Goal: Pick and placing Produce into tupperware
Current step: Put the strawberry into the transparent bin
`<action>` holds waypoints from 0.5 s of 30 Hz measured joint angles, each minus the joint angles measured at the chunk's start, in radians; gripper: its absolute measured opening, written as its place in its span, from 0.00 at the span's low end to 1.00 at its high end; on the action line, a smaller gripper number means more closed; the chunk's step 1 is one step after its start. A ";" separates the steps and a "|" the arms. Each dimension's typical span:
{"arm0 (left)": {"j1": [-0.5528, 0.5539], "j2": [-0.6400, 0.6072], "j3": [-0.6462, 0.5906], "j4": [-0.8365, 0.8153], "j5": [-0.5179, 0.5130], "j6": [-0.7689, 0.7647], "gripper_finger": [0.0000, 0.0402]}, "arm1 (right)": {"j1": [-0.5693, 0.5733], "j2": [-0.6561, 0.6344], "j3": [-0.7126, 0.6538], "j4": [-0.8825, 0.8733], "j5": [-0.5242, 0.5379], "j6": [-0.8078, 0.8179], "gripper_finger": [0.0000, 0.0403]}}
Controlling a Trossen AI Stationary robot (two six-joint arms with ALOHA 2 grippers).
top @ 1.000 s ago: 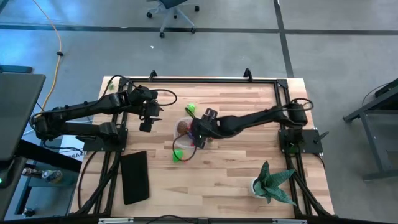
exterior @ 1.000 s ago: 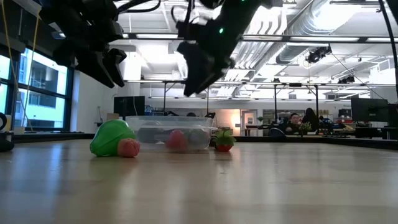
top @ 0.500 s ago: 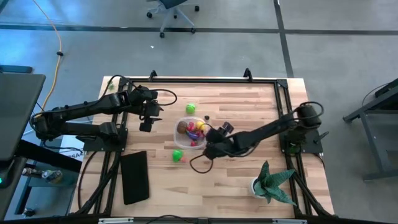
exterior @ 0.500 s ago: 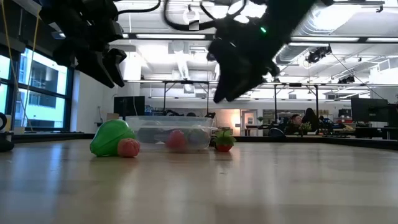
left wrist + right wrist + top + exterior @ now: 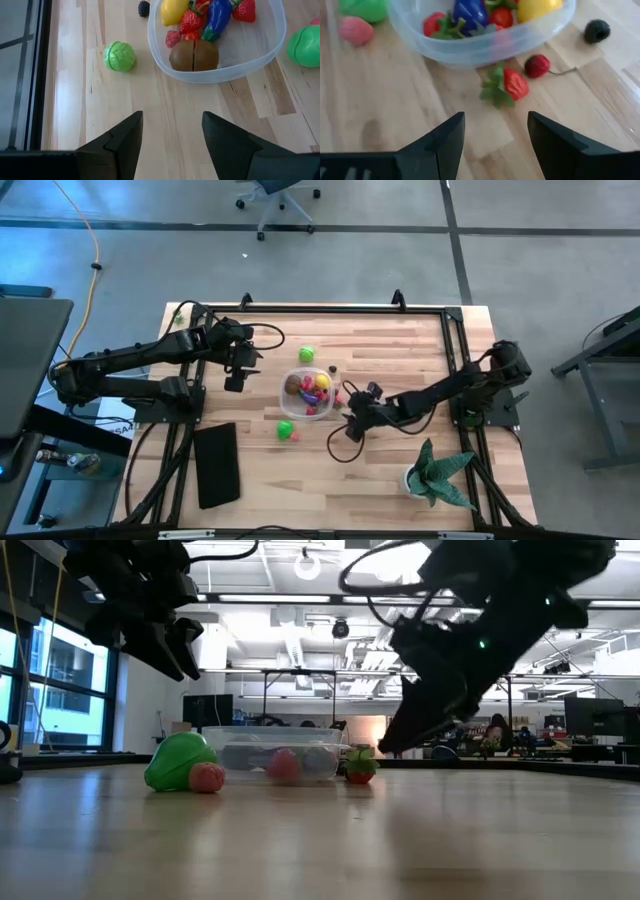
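Starting at the left of the high view, a flat black slab (image 5: 217, 465) lies on the wooden table (image 5: 400, 470) near its lower left corner. Above it, left of centre, the left gripper (image 5: 236, 375) hangs over bare wood beside the tub; its fingers (image 5: 122, 142) stand spread with nothing between them. A green ball-shaped vegetable (image 5: 306, 355) sits alone just above the tupperware (image 5: 296, 402), apart from it. The tupperware occupies the centre of the frame and holds mixed produce: a brown kiwi (image 5: 194, 55), a lemon (image 5: 173, 11), strawberries, a purple piece. Below its lower left corner lie a green fruit (image 5: 286, 428) and a small pink fruit (image 5: 296, 436), side by side on the wood. Just outside the tub's right wall lie a loose strawberry (image 5: 510, 85) with its green leaves and a small red cherry (image 5: 537, 65); a dark berry (image 5: 596, 30) rests farther off. Right of centre, the right gripper (image 5: 351, 428) is held low near those pieces, its fingers (image 5: 445, 140) parted and empty. A potted plant (image 5: 434, 473) stands at the lower right.
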 joint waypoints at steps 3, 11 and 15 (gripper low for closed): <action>0.000 0.000 0.000 0.000 0.000 0.000 0.48 | -0.016 0.010 -0.049 0.081 -0.007 -0.014 0.52; 0.000 0.000 0.000 0.000 0.000 0.000 0.48 | -0.048 0.044 -0.118 0.253 -0.030 -0.117 0.52; 0.000 0.000 0.000 0.000 -0.011 0.000 0.48 | -0.072 0.091 -0.109 0.289 -0.047 -0.132 0.52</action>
